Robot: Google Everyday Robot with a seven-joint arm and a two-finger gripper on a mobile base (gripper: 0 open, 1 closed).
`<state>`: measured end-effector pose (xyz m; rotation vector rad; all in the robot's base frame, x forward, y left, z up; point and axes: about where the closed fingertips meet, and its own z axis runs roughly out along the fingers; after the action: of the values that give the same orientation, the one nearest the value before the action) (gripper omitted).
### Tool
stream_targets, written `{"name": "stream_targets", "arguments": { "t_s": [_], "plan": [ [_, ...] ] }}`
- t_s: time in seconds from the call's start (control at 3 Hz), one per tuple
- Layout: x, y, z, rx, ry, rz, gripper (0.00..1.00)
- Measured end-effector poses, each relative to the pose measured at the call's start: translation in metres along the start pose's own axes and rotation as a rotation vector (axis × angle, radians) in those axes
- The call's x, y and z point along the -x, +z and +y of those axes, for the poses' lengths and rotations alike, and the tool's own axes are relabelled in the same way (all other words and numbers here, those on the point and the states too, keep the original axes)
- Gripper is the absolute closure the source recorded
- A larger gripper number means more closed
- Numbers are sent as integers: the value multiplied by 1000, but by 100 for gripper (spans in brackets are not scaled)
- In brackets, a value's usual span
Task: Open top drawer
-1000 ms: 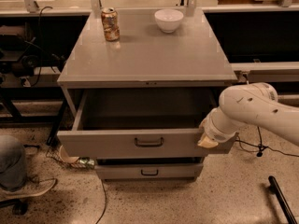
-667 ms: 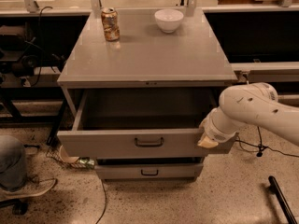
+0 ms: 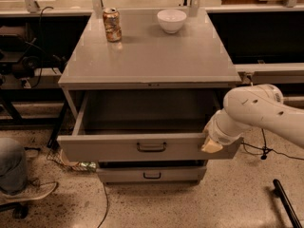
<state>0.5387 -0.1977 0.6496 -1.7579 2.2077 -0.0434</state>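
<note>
The top drawer (image 3: pixel 109 148) of the grey metal cabinet stands pulled well out, its deep grey interior showing. Its front carries a small dark loop handle (image 3: pixel 151 147) at centre. A narrower drawer (image 3: pixel 152 175) with a like handle sits shut below it. My white arm comes in from the right, and the gripper (image 3: pixel 210 145) rests at the right end of the top drawer's front, by its upper edge. The fingers show below the wrist.
On the cabinet top (image 3: pixel 152 56) stand a drink can (image 3: pixel 112 24) at the back left and a white bowl (image 3: pixel 171 20) at the back centre. A chair base and a shoe (image 3: pixel 19 194) are at the lower left. Cables lie on the floor (image 3: pixel 237 198).
</note>
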Motion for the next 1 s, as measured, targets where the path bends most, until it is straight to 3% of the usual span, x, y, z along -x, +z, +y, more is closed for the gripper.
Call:
{"name": "stream_targets", "arguments": {
  "t_s": [0.33,1.0],
  "plan": [
    [0,0,0,0,0,0,5],
    [0,0,0,1,0,0,0]
  ]
}}
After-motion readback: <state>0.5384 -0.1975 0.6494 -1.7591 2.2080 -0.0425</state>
